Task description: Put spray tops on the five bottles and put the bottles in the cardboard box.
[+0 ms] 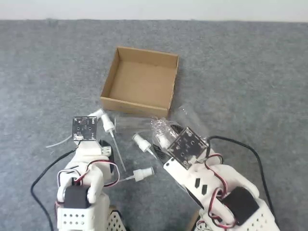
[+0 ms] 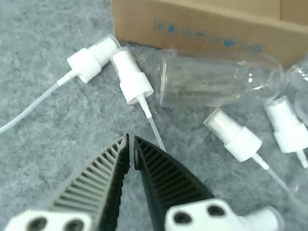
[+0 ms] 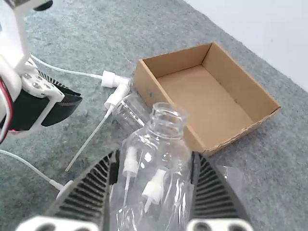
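One capless bottle (image 3: 156,144) is clamped in your right gripper (image 3: 154,166), its open neck clear of the jaws, probably so a top can go on. Your left gripper (image 2: 131,142), jaws almost together and empty, hovers to the left, just near of two loose spray tops (image 2: 134,79). Another bottle (image 2: 216,79) lies just beside the near wall of the cardboard box (image 1: 134,107); none is inside yet.
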`<move>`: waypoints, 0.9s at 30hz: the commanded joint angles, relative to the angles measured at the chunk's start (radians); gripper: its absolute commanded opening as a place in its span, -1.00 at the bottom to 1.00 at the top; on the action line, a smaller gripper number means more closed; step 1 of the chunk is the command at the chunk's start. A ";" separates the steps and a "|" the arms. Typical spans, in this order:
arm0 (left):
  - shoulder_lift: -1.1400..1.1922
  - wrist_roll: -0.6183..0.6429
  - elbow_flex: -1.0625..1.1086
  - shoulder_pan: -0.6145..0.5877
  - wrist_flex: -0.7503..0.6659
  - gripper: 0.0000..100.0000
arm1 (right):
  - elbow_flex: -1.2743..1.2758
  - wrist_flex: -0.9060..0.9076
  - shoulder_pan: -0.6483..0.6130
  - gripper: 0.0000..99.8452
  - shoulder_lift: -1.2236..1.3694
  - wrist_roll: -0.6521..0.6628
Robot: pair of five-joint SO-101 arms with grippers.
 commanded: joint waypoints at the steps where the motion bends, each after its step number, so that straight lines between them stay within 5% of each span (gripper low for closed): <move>1: -0.014 -0.008 -0.088 -0.003 0.006 -0.96 | 0.006 -0.025 -0.010 -0.88 -0.062 -0.012; 8: -0.014 -0.014 -0.156 -0.003 -0.002 -0.96 | 0.089 -0.027 -0.010 -0.88 -0.197 -0.012; 14: -0.014 -0.236 -0.213 -0.003 -0.084 -0.96 | 0.146 -0.028 -0.010 -0.88 -0.314 -0.012; 18: -0.014 -0.275 -0.211 -0.003 -0.158 -0.96 | 0.149 -0.028 -0.010 -0.88 -0.305 -0.012; 24: -0.011 -0.276 -0.242 -0.017 -0.103 -0.73 | 0.150 -0.028 -0.008 -0.88 -0.305 -0.012; 27: -0.009 -0.285 -0.291 -0.037 -0.057 -0.76 | 0.150 -0.028 0.013 -0.88 -0.305 -0.012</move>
